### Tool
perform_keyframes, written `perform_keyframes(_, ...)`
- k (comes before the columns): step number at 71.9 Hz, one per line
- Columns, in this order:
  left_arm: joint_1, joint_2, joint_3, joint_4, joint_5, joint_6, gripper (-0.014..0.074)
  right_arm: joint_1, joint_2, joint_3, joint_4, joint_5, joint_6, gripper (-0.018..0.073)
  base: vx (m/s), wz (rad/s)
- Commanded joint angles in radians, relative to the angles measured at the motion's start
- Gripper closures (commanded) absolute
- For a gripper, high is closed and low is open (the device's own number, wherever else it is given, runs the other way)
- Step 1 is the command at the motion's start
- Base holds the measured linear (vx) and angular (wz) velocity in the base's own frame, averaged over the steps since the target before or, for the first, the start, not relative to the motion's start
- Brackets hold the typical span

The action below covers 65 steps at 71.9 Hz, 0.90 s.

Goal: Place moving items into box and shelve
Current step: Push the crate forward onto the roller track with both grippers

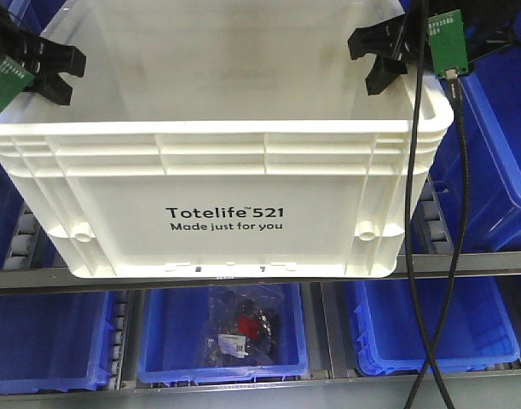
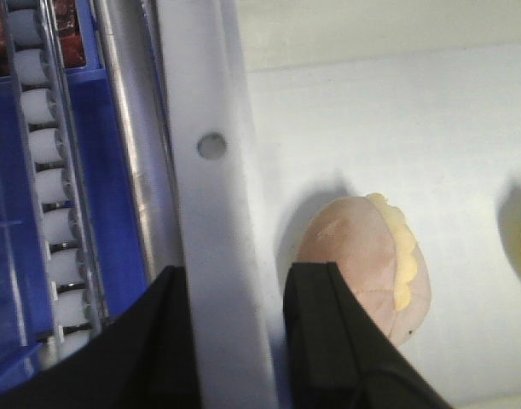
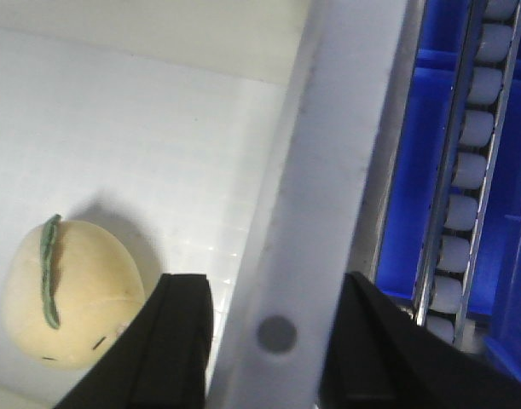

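- The box (image 1: 222,200), a white crate printed "Totelife 521 Made just for you", is seen held level at the shelf front, its base at the metal shelf rail (image 1: 465,264).
- Inside the box, a pink plush toy with a yellow frill (image 2: 371,268) and a pale yellow plush toy with a green stripe (image 3: 68,294) are seen resting on the floor, well apart.
- The left end effector (image 2: 234,341) is pinched on the box's left rim, one finger outside the wall, one inside.
- The right end effector (image 3: 269,341) is likewise clamped across the right rim.
- Roller tracks (image 2: 51,196) and blue bins (image 1: 222,336) are noted beside and below; the middle bin holds bagged items.
- The packing step is judged done; shelving is in hand.
- The next move is judged to require both arms advancing evenly, so that the box is slid onto the rollers without tilt, before either grip is released.
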Motion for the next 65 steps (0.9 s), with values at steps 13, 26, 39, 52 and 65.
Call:
perform_keyframes(13,-0.001,-0.098,0.043,0.005,-0.208,-0.004,0.0597,-0.001,-0.128,0.069,0.022,-0.229,-0.047,0.0562,0.00,0.00)
perform_keyframes(26,-0.001,-0.098,0.043,0.005,-0.277,0.012,0.0597,-0.001,-0.170,0.183,0.021,-0.363,-0.051,0.0562,0.00,0.00)
perform_keyframes(39,-0.001,-0.098,0.044,0.004,-0.340,0.015,0.0597,-0.001,-0.206,0.296,0.021,-0.498,-0.059,0.0562,0.00,0.00)
perform_keyframes(52,-0.001,-0.100,0.069,0.003,-0.424,0.019,0.0597,-0.001,-0.210,0.342,0.021,-0.553,-0.080,0.0562,0.00,0.00)
perform_keyframes(65,-0.001,-0.100,0.137,-0.018,-0.461,0.019,0.0597,-0.001,-0.209,0.342,0.018,-0.584,-0.097,0.0562,0.00,0.00)
